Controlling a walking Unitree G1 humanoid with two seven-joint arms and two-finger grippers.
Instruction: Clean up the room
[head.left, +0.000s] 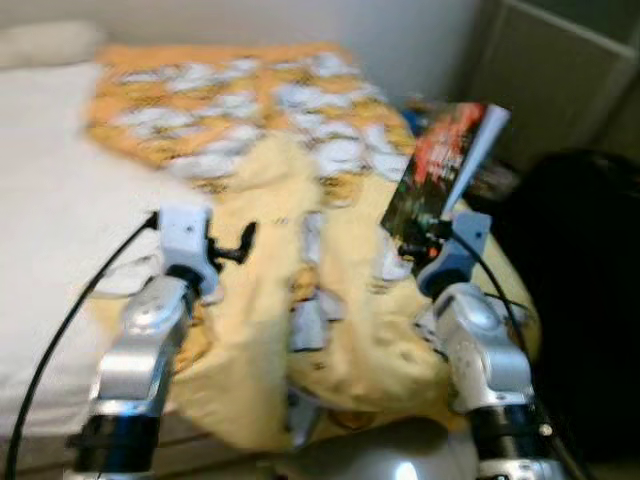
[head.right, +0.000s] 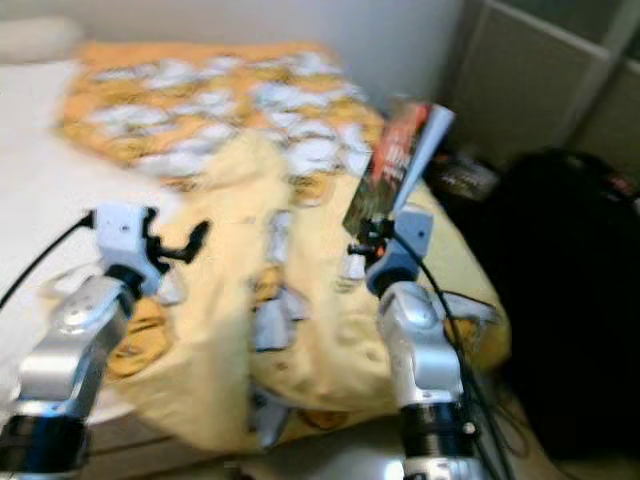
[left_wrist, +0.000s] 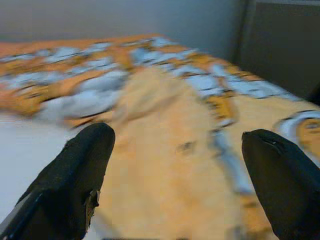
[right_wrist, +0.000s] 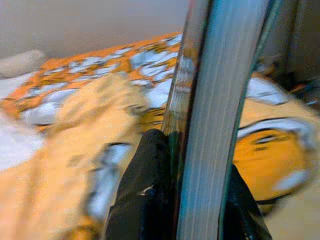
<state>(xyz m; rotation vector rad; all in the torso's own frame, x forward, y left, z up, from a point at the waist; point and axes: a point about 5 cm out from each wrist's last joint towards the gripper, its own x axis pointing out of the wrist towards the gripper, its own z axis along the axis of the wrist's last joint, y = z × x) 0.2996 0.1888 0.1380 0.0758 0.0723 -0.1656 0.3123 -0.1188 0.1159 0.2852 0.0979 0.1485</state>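
A book (head.left: 445, 170) with a dark red and black cover is held upright above the bed, tilted to the right, with my right gripper (head.left: 420, 240) shut on its lower edge. In the right wrist view the book's page edge (right_wrist: 210, 120) runs between the two black fingers (right_wrist: 145, 195). My left gripper (head.left: 238, 245) hovers open over the yellow and orange patterned blanket (head.left: 300, 200), its fingers (left_wrist: 75, 175) wide apart with nothing between them. The blanket lies crumpled across the bed.
White sheet (head.left: 50, 190) covers the bed's left side, with a pillow (head.left: 45, 40) at the far left. A dark bulky object (head.left: 580, 300) stands to the right of the bed. A wardrobe or panel (head.left: 560, 60) rises at the back right.
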